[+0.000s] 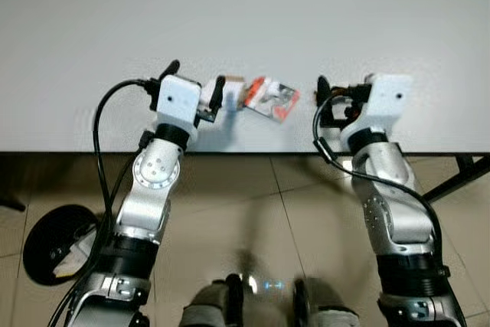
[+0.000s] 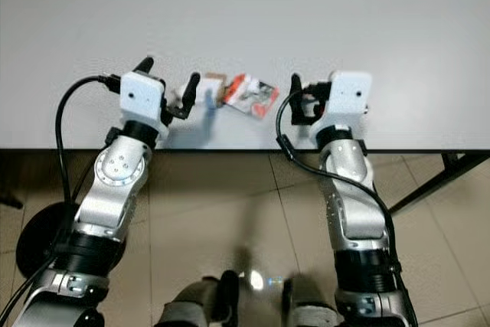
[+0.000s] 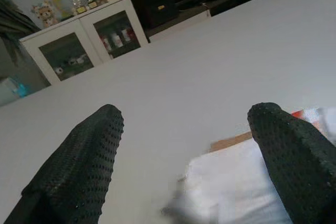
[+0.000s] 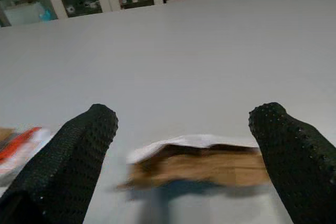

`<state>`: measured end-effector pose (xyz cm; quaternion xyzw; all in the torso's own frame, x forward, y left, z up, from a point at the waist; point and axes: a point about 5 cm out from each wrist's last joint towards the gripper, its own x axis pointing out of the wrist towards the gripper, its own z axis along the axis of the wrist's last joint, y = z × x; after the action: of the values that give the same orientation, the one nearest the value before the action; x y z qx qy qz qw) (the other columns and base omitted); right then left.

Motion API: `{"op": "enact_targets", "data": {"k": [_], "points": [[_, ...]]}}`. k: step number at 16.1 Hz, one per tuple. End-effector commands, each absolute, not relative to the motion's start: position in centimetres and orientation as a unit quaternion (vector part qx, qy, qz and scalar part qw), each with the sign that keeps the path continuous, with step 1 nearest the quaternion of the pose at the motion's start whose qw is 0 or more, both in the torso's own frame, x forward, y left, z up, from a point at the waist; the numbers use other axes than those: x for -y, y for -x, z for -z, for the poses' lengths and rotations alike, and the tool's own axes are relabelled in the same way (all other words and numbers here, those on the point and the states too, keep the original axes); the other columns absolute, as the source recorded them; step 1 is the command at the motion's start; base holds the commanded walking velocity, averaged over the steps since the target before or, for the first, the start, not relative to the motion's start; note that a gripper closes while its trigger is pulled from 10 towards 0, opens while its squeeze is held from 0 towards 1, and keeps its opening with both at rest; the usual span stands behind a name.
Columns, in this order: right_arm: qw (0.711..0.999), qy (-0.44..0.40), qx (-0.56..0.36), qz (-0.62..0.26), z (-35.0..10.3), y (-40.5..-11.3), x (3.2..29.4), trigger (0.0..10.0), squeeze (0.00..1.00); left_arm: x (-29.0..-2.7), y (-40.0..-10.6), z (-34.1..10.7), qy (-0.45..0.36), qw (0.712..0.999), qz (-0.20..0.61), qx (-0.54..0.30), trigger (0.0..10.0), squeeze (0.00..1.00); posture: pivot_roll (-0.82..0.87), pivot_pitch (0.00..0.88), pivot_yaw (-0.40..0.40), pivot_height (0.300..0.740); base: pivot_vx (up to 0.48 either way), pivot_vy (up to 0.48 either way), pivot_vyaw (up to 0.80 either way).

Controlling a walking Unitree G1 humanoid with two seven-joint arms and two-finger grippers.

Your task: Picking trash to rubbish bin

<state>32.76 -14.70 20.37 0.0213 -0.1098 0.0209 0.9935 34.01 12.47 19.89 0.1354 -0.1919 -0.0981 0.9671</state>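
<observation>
The grey desk (image 1: 245, 13) carries the trash near its front edge, between the arms. The left end effector (image 1: 196, 86) is spread wide, one finger beside the wrapper (image 1: 268, 99); the right end effector (image 4: 184, 166) gapes over brown paper (image 4: 202, 166). Both scraps look light, crumpled and soft; pinch a raised fold.

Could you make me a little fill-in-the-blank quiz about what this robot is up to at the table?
1. Both end effectors, left and right, hover over a large ____ table.
2. The red and white wrapper lies ____ the two end effectors.
3. Both end effectors have their fingers ____.
4. The black round bin stands on the ____.

Missing words: white; between; open; floor
</observation>
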Motion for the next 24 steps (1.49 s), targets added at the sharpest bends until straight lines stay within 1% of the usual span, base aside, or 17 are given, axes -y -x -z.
{"op": "enact_targets", "data": {"k": [1,6,9,12,14,16,18,20,23,24], "points": [[0.994,-0.023,0.11,-0.012,-20.3,-32.6,15.2,10.0,0.0,-12.0,-33.8,-19.5,-0.134,0.967,0.106,0.188,10.0,0.0,0.04,0.289,0.096,0.74,0.356,0.0,0.0],[0.994,-0.023,0.111,-0.011,-20.3,-32.6,15.2,10.0,0.0,-12.0,-33.6,-19.8,-0.129,0.965,0.117,0.198,10.0,0.0,0.04,0.292,0.098,0.74,0.346,0.0,0.0],[0.993,-0.021,0.111,-0.012,-20.4,-32.6,15.2,10.0,0.0,-11.9,-33.6,-20.7,-0.13,0.959,0.136,0.213,10.0,0.0,0.04,0.294,0.098,0.74,0.0,0.0,0.0],[0.994,-0.015,0.106,-0.016,-20.3,-32.6,15.3,10.0,0.0,-12.4,-34.4,-22.2,-0.161,0.945,0.175,0.223,10.0,0.0,0.04,0.293,0.099,0.74,0.0,0.0,0.0],[0.994,-0.016,0.103,-0.022,-20.4,-32.6,15.3,10.0,0.0,-13.2,-35.1,-22.1,-0.197,0.937,0.2,0.206,10.0,0.0,0.04,0.295,0.099,0.74,0.0,0.0,0.0],[0.994,-0.009,0.099,-0.039,-20.8,-32.5,15.4,10.0,0.0,-14.8,-36.2,-22.1,-0.22,0.934,0.217,0.177,10.0,0.0,0.03,0.298,0.097,0.74,0.0,0.0,0.0],[0.994,0.0,0.093,-0.058,-21.0,-32.5,15.3,10.0,0.0,-15.5,-36.6,-22.2,-0.232,0.932,0.224,0.168,10.0,0.0,0.03,0.297,0.094,0.74,0.0,0.0,0.0],[0.992,0.025,0.086,-0.084,-21.3,-32.5,15.4,10.0,0.0,-15.9,-37.3,-22.4,-0.222,0.933,0.236,0.159,10.0,0.0,0.02,0.295,0.09,0.74,0.0,0.0,0.0],[0.992,0.033,0.078,-0.095,-21.4,-32.4,15.6,10.0,0.0,-16.1,-37.6,-22.8,-0.136,0.932,0.306,0.136,10.0,0.0,0.01,0.293,0.085,0.74,0.0,0.0,0.0],[0.992,0.033,0.075,-0.1,-21.3,-32.4,15.6,10.0,0.0,-16.3,-37.7,-23.2,-0.12,0.929,0.322,0.136,10.0,0.0,0.01,0.292,0.085,0.74,0.0,0.0,0.0]]}}
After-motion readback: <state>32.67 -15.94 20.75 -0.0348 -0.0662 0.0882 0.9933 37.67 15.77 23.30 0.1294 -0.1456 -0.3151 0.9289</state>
